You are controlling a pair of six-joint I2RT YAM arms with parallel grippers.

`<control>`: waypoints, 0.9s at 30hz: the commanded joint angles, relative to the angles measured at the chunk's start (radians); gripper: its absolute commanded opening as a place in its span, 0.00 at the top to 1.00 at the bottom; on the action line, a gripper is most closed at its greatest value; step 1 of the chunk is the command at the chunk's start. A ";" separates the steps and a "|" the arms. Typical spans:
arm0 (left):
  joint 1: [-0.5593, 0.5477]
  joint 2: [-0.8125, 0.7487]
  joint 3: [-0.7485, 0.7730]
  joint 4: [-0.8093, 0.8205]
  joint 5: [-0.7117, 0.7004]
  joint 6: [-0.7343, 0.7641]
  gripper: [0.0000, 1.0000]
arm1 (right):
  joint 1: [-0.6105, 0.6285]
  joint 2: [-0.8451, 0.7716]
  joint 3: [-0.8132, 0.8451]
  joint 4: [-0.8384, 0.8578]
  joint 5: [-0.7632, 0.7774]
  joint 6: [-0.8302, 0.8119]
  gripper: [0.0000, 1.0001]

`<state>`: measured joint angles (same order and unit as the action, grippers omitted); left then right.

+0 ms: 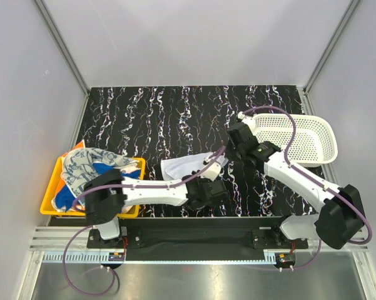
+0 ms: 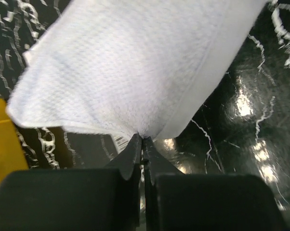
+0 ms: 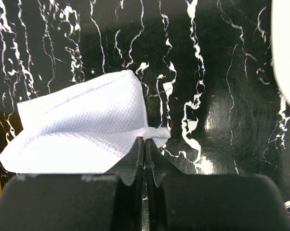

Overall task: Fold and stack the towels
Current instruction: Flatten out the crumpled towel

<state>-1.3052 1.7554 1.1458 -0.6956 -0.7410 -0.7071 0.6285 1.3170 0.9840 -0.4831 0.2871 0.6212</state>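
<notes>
- While both arms meet over the middle of the black, white-veined marbled desk (image 1: 144, 119), one plain off-white cloth towel (image 1: 178, 166) is the only piece out of the bin. It sits between the arms, bunched and partly lifted rather than spread flat.
- Left pincer (image 2: 143, 138) is clamped on a hem of that towel, its tips pressed together with cloth pinched between them.
- Right pincer (image 3: 145, 140) is likewise clamped on a corner of the same towel, with a small nub of fabric caught at its tips.
- By my reading, the first fold is only under way. No neat folded rectangle shows anywhere, and no stack has been started.
- At the near left, the yellow plastic bin (image 1: 49, 201) holds a crumpled heap. A white towel with blue pattern (image 1: 91, 162) lies on top, with a royal blue towel (image 1: 66, 197) and a bit of orange-and-white patterned cloth (image 1: 66, 177) beneath. None of them is folded.
- At the far right stands the white perforated plastic basket (image 1: 300, 140), well apart from the held towel.
- Nearly all the task is left, I judge: finish this towel, then fold the heap piece by piece and pile the results.
</notes>
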 commanded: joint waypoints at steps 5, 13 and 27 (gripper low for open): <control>0.003 -0.229 0.109 -0.111 -0.018 0.014 1.00 | 0.010 -0.093 0.103 -0.031 0.038 -0.070 1.00; 0.001 -0.407 0.222 -0.222 0.015 0.026 1.00 | 0.010 -0.196 0.217 -0.074 -0.032 -0.184 1.00; 0.001 -0.531 0.621 -0.277 -0.020 0.231 1.00 | 0.011 -0.188 0.674 -0.203 -0.158 -0.291 1.00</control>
<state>-1.3041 1.2388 1.6669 -0.9825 -0.7410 -0.5640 0.6304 1.1313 1.5757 -0.6609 0.1768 0.3683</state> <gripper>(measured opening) 0.012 0.043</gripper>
